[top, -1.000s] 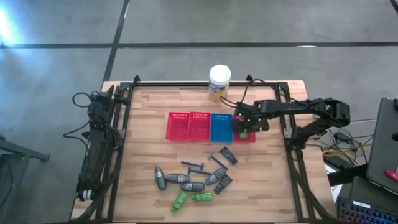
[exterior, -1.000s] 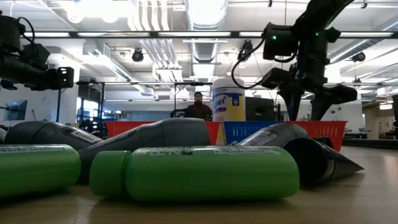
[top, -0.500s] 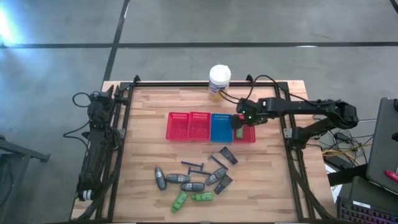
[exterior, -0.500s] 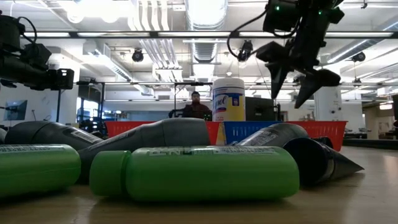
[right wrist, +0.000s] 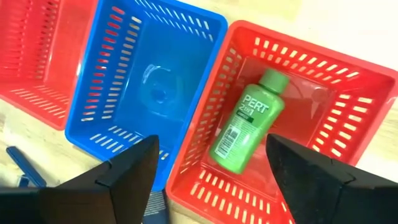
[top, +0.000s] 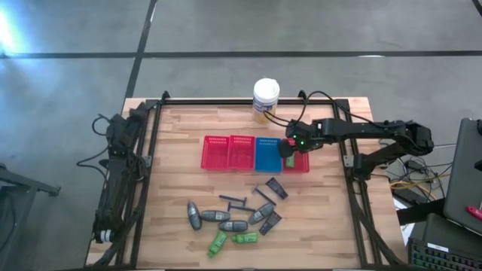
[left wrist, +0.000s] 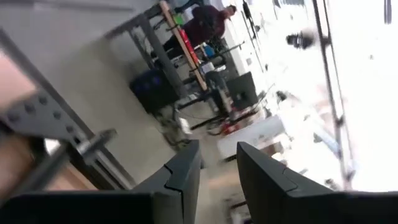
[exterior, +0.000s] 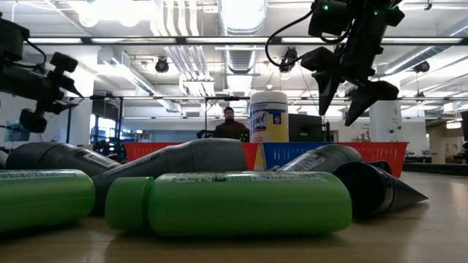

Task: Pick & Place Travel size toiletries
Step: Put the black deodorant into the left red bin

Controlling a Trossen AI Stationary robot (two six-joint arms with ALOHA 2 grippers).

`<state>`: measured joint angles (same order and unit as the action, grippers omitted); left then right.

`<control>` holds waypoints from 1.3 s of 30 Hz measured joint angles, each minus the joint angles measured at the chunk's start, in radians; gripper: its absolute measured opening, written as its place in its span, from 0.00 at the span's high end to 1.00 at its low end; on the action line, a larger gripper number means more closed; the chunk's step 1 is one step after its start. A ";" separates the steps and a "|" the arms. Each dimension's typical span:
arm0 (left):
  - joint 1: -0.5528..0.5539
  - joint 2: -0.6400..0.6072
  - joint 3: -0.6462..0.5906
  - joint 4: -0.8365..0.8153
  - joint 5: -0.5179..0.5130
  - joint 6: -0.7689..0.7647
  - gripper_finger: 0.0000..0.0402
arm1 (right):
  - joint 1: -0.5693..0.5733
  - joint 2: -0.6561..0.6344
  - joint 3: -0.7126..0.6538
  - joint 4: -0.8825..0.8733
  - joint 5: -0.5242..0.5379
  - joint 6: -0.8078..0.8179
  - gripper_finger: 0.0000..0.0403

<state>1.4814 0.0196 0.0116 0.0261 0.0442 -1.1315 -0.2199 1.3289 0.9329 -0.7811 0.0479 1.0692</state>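
Four mesh plastic baskets sit in a row on the wooden table (top: 181, 128) — three red, one blue basket (top: 267, 153). Taking the blue one as landmark: the outer red basket (top: 301, 163) touching its side holds one glossy green bottle (right wrist: 247, 119), lying flat. The right gripper (top: 290, 150) hovers above that red basket, fingers spread and empty. In front of the blue basket lies the loose pile: four grey oval tubes (top: 213, 216), two green bottles (top: 244, 238), two dark wedge tubes (top: 276, 188), three thin dark sticks (top: 232, 199). Behind it stands one white canister (top: 265, 98). The left gripper (left wrist: 217, 171) is turning well off at the table's edge — fingers nearly together, holding nothing.
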 joint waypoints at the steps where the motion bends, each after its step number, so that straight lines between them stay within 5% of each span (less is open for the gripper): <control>1: 0.000 0.000 0.000 0.000 0.013 -0.024 0.72 | 0.000 0.000 0.000 0.000 0.000 -0.002 0.29; 7: -0.008 0.000 0.007 0.025 0.304 0.143 0.72 | 0.000 0.000 0.000 0.001 -0.007 -0.028 0.30; 14: -0.056 0.043 0.152 0.031 0.251 0.314 0.72 | -0.001 0.000 -0.001 0.002 -0.041 -0.079 0.25; 20: -0.167 0.201 0.292 0.027 0.271 0.476 0.72 | -0.001 0.000 0.000 0.003 -0.069 -0.130 0.22; 29: -0.603 0.508 0.416 -0.093 0.276 0.598 0.72 | 0.000 0.000 0.000 0.003 -0.083 -0.154 0.18; 35: -0.967 0.604 0.455 -0.282 0.163 0.631 0.73 | 0.000 0.000 0.000 0.003 -0.106 -0.181 0.17; 39: -1.139 0.625 0.463 -0.255 0.155 0.551 0.73 | 0.000 0.000 0.000 0.003 -0.109 -0.212 0.19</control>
<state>0.3425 0.6446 0.4744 -0.2285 0.1997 -0.5804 -0.2203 1.3293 0.9333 -0.7786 -0.0612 0.8574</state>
